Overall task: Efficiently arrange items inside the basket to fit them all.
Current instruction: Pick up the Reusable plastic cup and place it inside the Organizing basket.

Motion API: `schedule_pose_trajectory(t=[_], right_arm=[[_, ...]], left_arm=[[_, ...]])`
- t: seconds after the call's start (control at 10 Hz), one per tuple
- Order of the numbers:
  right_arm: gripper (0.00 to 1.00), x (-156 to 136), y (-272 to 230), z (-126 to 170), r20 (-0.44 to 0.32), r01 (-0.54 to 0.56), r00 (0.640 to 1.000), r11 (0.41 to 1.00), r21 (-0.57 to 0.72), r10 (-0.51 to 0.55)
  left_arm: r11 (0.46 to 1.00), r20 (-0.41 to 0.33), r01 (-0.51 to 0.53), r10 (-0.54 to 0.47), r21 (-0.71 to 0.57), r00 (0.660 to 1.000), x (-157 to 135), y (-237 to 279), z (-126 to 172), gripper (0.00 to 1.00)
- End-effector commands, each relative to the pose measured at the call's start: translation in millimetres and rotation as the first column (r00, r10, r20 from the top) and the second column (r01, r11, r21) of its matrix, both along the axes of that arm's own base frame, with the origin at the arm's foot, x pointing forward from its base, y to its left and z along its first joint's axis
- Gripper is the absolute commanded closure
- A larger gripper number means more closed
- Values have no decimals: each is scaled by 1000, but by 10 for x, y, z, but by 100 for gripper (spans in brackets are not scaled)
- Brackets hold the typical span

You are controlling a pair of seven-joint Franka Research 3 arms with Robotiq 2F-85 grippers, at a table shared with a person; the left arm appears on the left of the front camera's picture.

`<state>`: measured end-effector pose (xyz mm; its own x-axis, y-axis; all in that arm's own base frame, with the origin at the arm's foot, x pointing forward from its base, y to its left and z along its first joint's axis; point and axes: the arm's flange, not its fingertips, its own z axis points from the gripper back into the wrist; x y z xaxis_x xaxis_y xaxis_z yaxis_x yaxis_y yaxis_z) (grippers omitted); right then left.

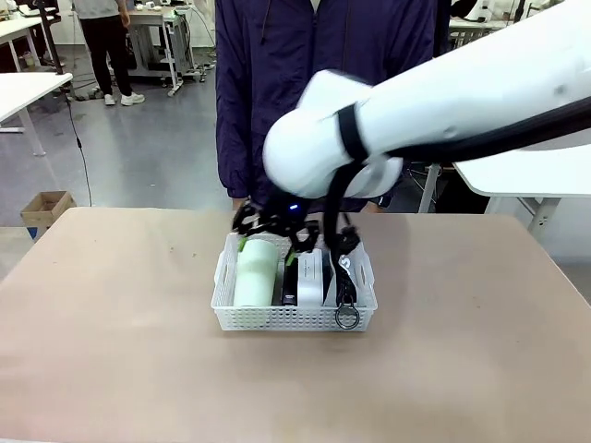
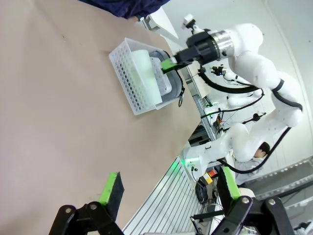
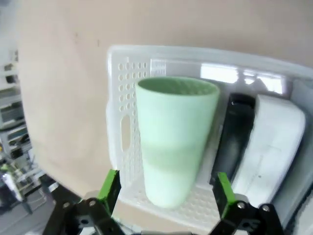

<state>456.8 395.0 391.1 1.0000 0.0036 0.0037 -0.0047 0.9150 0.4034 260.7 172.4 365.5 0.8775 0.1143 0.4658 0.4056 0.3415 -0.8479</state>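
White lattice basket [image 1: 294, 318] sits mid-table holding the pale green cup [image 1: 256, 272] lying at its left, then the black device [image 1: 290, 281], white box [image 1: 310, 277] and pouch [image 1: 346, 268]. Right gripper [image 3: 166, 196] (fingers spread, empty) hovers over the cup; left gripper [image 2: 168, 193] gapes empty.

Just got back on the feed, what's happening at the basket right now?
The right gripper hangs open over the far end of the white basket, fingers either side of the pale green cup lying in it. Beside the cup sit the slim black device, the white box and the grey pouch, its ring over the near rim. The left gripper is open, away from the basket. A person stands behind.
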Motion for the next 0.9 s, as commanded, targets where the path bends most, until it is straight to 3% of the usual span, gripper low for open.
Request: schedule_pose_trajectory(t=[0.0, 0.1, 0.2, 0.4, 0.6, 0.8], right_arm=[[0, -326, -1115, 254, 15, -167, 985, 952, 258, 169], [0, -452, -1533, 370, 59, -226, 974, 897, 379, 220], [0, -544, -1956, 433, 76, -216, 976, 848, 483, 206], [0, -688, -2854, 415, 114, -203, 978, 683, 702, 174], [0, -801, -3559, 181, 101, -151, 988, 561, 814, 118], [0, -1012, -4117, -117, 220, -214, 975, 436, 874, 38]], left_arm=[[1000, -6, -3, 3, -17, 1000, -12, -5, 41, 0], [1000, -6, -3, 3, -17, 1000, -12, -5, 41, 0], [1000, -6, -3, 3, -17, 1000, -12, -5, 41, 0], [1000, -6, -3, 3, -17, 1000, -12, -5, 41, 0], [1000, -6, -3, 3, -17, 1000, -12, -5, 41, 0], [1000, -6, -3, 3, -17, 1000, -12, -5, 41, 0]])
